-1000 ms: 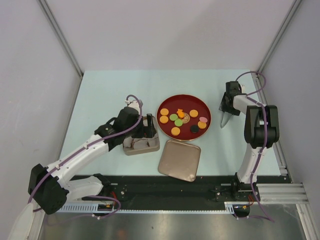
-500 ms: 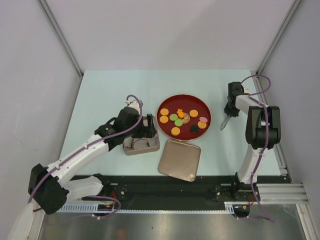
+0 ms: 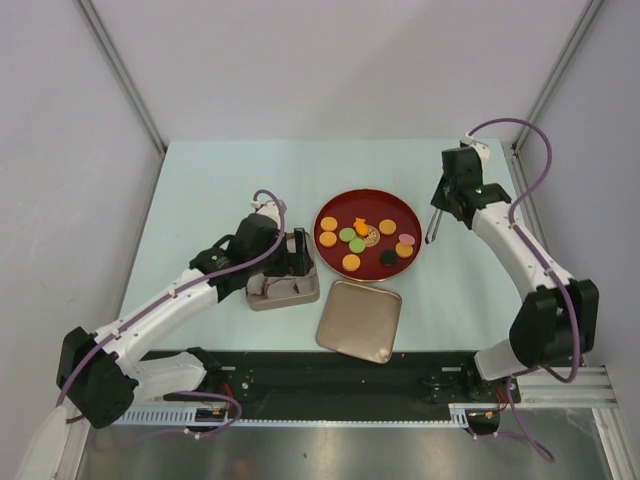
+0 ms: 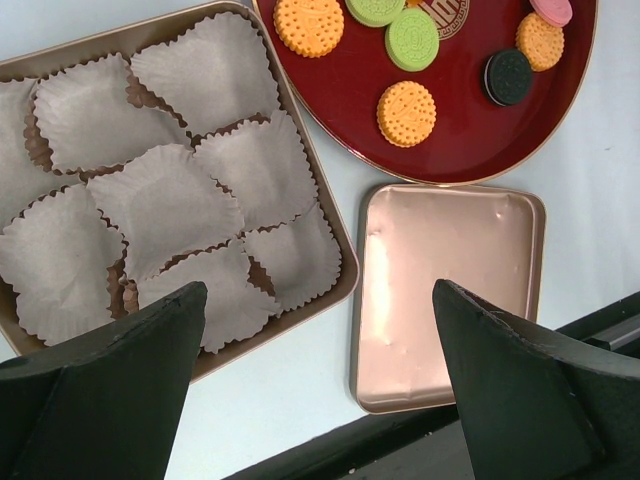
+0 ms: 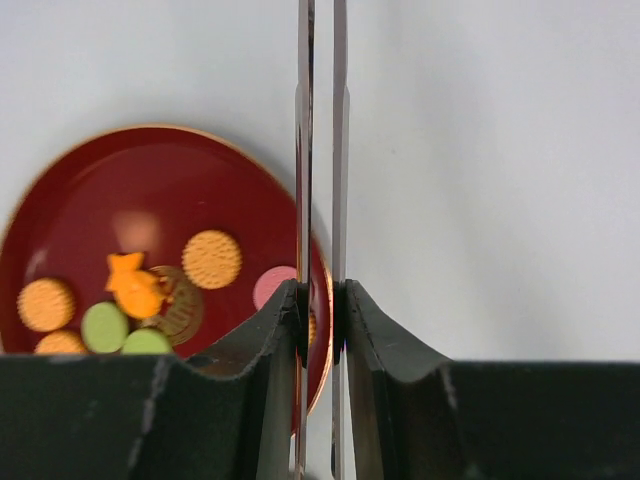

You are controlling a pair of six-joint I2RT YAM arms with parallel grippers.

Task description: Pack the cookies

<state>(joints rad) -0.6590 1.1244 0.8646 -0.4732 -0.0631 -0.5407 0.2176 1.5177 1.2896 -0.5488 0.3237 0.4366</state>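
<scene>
Obscured items, as I see them: tin (image 3: pixel 283 292) largely under my left gripper (image 3: pixel 297 255) from above; plate (image 4: pixel 460 150) and its upper cookies (image 4: pixel 376 8) cropped by the left wrist view's top edge; pink cookie (image 5: pixel 272 285) half behind the tweezers (image 5: pixel 306 150), their tips out of frame.

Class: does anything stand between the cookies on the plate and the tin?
The lid is off, beside the tin, but the left gripper hangs open over the tin, so it may block a drop from above.
</scene>
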